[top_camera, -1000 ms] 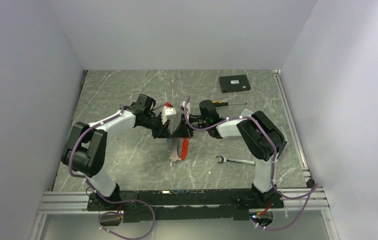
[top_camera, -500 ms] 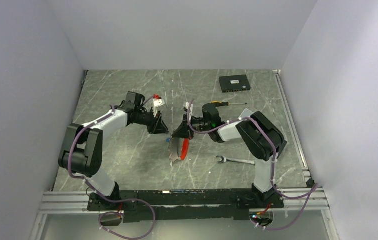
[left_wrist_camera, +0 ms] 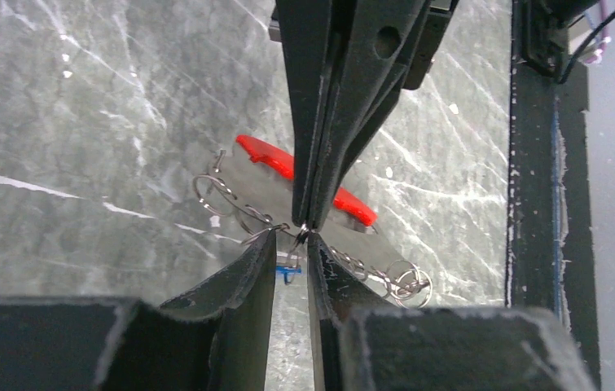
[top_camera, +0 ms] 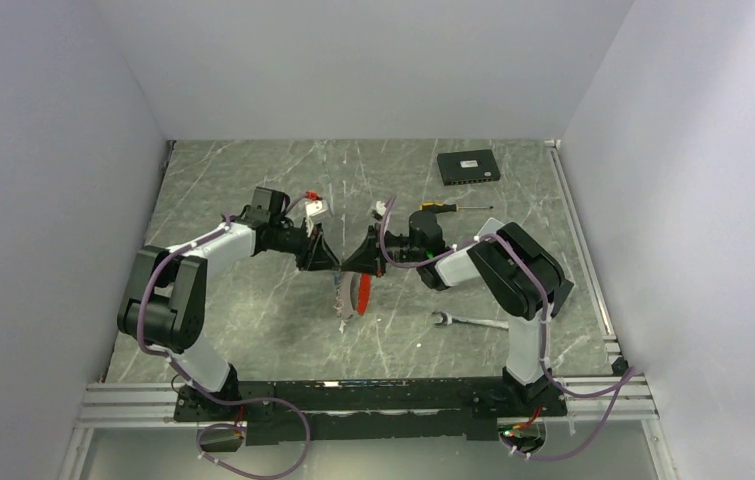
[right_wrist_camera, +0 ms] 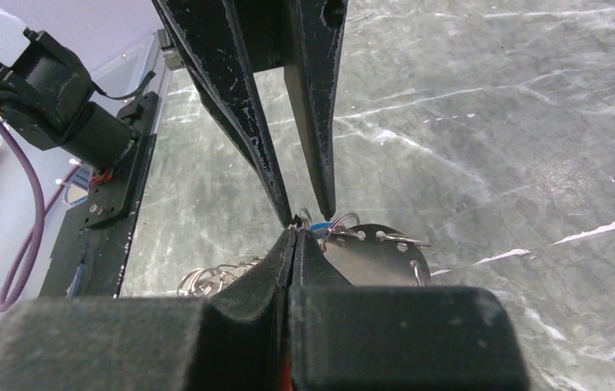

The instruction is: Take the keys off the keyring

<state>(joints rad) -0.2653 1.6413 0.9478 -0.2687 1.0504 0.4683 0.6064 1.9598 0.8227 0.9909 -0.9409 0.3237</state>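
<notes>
The keyring (top_camera: 350, 300) hangs between my two grippers over the table's middle, with its red tag (top_camera: 362, 292) showing. My right gripper (top_camera: 358, 264) is shut on a thin wire ring at the keyring's top (right_wrist_camera: 294, 230). My left gripper (top_camera: 326, 259) faces it tip to tip. Its jaws stand a narrow gap apart (left_wrist_camera: 292, 239). A tiny blue-headed key (left_wrist_camera: 289, 266) hangs in that gap and also shows in the right wrist view (right_wrist_camera: 317, 230). The red tag (left_wrist_camera: 265, 152), a grey holed disc (right_wrist_camera: 377, 254) and chain links with small rings (left_wrist_camera: 406, 282) dangle below. Other keys are too small to tell.
A silver wrench (top_camera: 468, 322) lies right of centre near the front. A yellow-and-black screwdriver (top_camera: 448, 207) lies behind the right arm. A black flat box (top_camera: 468, 166) sits at the back right. White walls enclose the marble table (top_camera: 233, 180).
My left gripper drew back to the left, then came in again to the right gripper's tip. The right gripper has kept its hold and the keyring has shifted slightly left.
</notes>
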